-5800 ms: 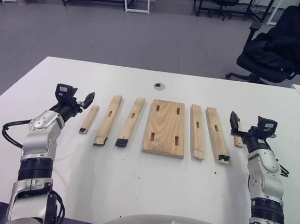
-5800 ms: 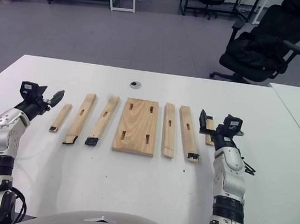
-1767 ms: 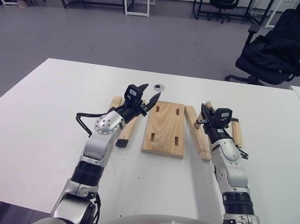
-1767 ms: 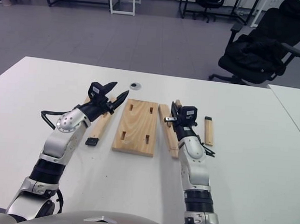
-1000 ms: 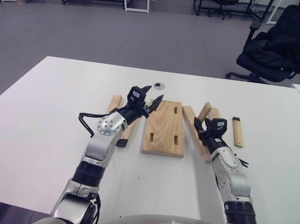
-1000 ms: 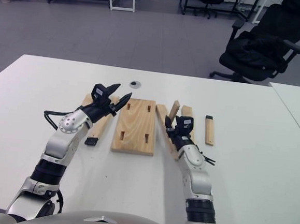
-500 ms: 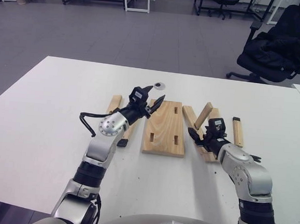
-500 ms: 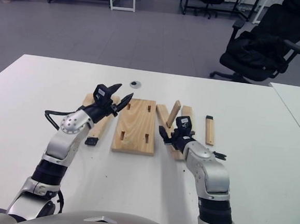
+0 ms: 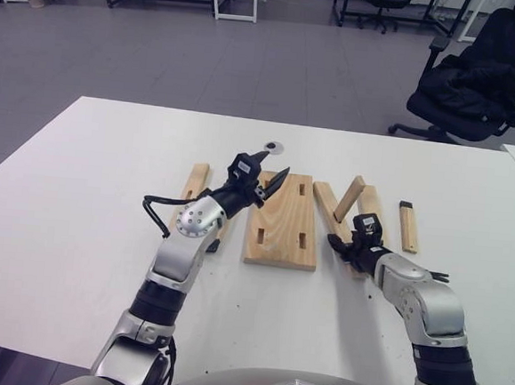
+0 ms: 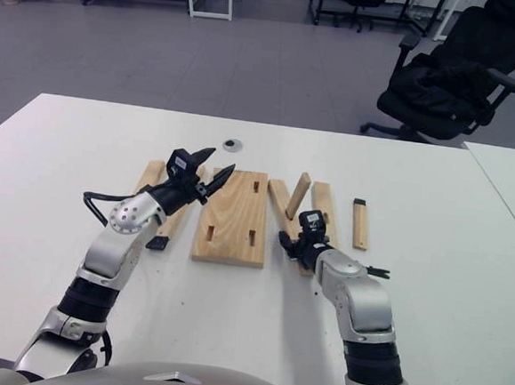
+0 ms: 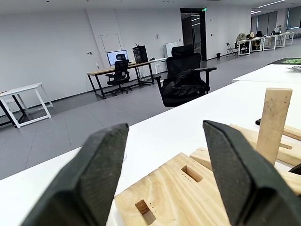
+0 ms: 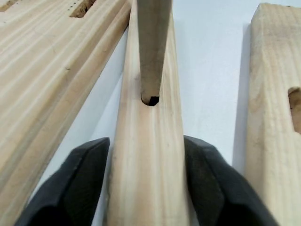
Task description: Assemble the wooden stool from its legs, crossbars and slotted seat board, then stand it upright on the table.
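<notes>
Wooden leg [image 12: 148, 141] lies just right of the slotted seat board [image 9: 284, 220], clamped at its near end by the jaws of the right gripper [image 9: 344, 247]. A crossbar [image 9: 352, 198] stands tilted in its slot. Judged step: seating that joint. Hold the leg flat and firm, and keep the crossbar square to the slot so it does not bind. The left gripper [image 9: 270, 163] hovers over the board's far left corner, jaws part open and empty. The worktop [image 9: 79, 196] is white and smooth, so parts may slide. Behind it are a grey floor and a black office chair [image 9: 481, 76].

Both head eyes look down on the worktop [image 9: 79, 187]; the wrist cameras sit low and close, the left facing across the seat board [image 11: 178, 202].
</notes>
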Motion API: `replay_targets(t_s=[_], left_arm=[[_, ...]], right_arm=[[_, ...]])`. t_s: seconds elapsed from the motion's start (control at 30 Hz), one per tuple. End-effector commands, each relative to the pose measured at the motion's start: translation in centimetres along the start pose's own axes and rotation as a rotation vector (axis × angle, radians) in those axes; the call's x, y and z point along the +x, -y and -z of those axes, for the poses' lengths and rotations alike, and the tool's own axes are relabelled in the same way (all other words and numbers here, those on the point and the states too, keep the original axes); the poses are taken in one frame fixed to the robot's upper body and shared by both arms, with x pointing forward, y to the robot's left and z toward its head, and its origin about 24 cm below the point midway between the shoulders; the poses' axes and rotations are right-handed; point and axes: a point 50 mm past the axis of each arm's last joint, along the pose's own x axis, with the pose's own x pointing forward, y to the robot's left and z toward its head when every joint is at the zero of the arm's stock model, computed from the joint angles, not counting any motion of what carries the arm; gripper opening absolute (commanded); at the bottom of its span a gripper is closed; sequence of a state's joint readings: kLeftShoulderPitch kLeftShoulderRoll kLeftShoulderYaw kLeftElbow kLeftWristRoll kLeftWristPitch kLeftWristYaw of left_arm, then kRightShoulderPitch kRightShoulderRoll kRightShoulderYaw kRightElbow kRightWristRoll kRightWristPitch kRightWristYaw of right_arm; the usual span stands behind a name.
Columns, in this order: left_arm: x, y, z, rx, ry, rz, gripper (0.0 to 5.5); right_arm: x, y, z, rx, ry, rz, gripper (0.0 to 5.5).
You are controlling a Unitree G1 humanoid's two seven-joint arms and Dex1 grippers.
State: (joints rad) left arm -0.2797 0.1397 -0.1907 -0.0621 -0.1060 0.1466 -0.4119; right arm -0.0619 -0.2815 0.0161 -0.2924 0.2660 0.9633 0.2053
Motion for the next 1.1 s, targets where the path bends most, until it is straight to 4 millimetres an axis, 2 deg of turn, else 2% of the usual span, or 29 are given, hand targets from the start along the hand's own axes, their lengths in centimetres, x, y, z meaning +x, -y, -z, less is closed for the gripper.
replay_targets(t_s=[0.03,0.13,0.3,0.43,0.57,0.73,0.9,1.1], left_arm=[[-0.2,-0.2,0.2,0.001,-0.018,-0.017,2.88],[-0.5,-1.1,0.4,-0.067,-0.025,-0.046,2.88],[-0.6,-2.8,-0.2,-0.36,0.026,-0.08,2.88],[-0.1,-2.6,-0.2,-0.835,0.074,0.011,2.88],[-0.2,-2.6,-1.4,-1.092,0.158,0.105,2.88],[-0.4,-2.6,-1.6,-1.163,0.151,0.131,2.88],[-0.3,-2.6,-1.7,-1.19,0.16,0.137,2.88],[-0.5,-2.2,-1.7,-1.205,0.171,0.141,1.81]], right_arm=[[0.1,0.5,0.4,-0.02,-0.015,0.04,2.07],[0.0,0.4,-0.9,0.024,0.081,0.021,2.06],[-1.2,0.8,-4.3,-0.017,0.269,0.018,2.06],[-1.6,-1.6,-5.2,-0.16,0.373,-0.123,2.06],[-2.0,-3.4,-6.3,-0.266,0.475,-0.232,2.06],[-2.9,-5.2,-6.4,-0.329,0.545,-0.346,2.06],[-3.2,-5.9,-6.2,-0.348,0.56,-0.399,2.06],[-3.3,-6.1,-5.6,-0.377,0.546,-0.42,2.06]])
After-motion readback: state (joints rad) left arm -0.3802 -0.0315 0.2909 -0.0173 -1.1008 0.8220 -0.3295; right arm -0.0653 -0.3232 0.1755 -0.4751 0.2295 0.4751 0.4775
